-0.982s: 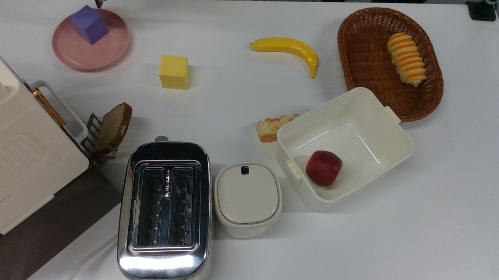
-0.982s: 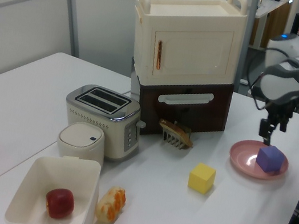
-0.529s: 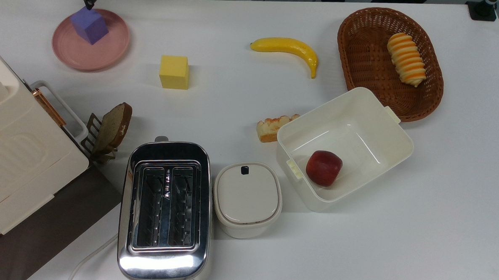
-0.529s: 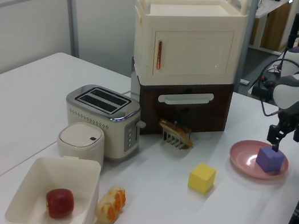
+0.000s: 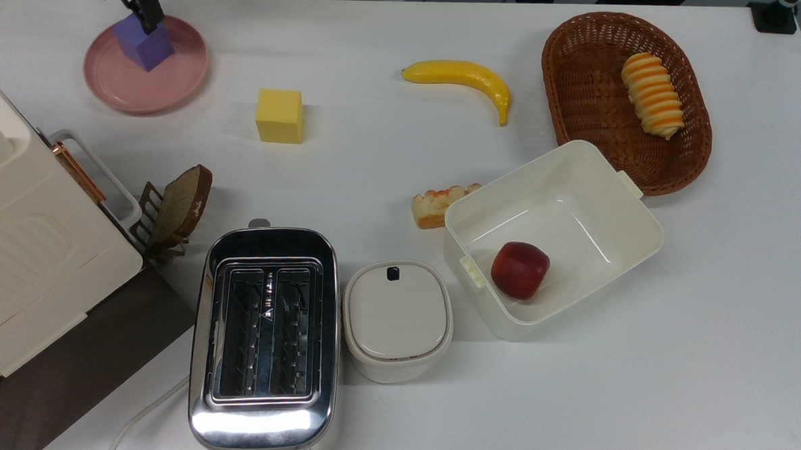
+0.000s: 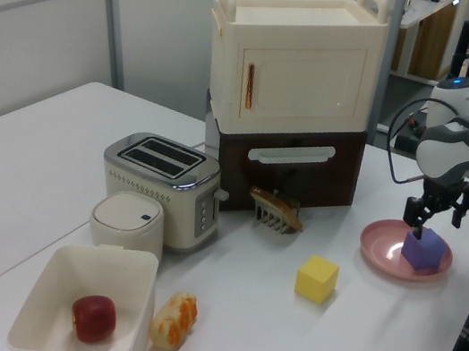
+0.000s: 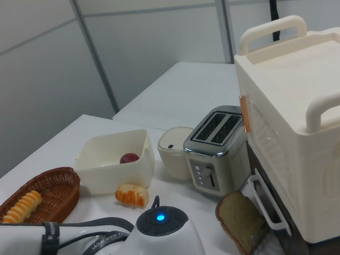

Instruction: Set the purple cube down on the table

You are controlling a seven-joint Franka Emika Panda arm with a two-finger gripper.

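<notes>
White surface [image 5: 376, 156] carries pink plate [image 5: 119, 81] with purple cube [image 5: 144, 46] on it. Pincer [image 6: 434, 218] directly over cube, fingers spread, straddling cube's top.

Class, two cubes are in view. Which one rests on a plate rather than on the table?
The purple cube, on the pink plate beneath the gripper. The yellow cube sits directly on the table.

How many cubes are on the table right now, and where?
2. The purple cube sits on the pink plate under the claw; the yellow cube rests on the table to the top view's right of it.
</notes>
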